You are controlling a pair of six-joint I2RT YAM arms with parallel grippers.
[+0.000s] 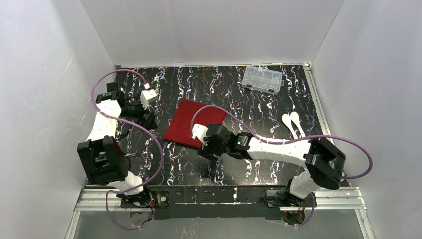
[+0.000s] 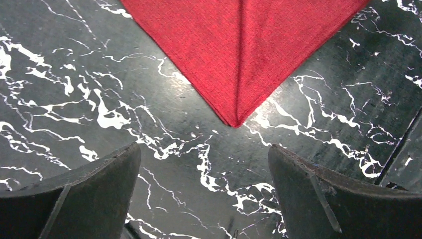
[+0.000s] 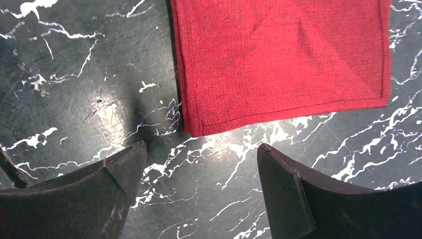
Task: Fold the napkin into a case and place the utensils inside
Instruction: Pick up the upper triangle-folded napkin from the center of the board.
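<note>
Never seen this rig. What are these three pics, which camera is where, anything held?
Two robot arms bolted at the near edge of a black marbled table. The wide picture comes from a fixed camera above and behind them; the other two from a camera on each wrist, its own fingers showing. On the table: a red napkin, two white utensils right of it, a clear plastic box at the back. The left gripper and right gripper are open beside the napkin, holding nothing.
</note>
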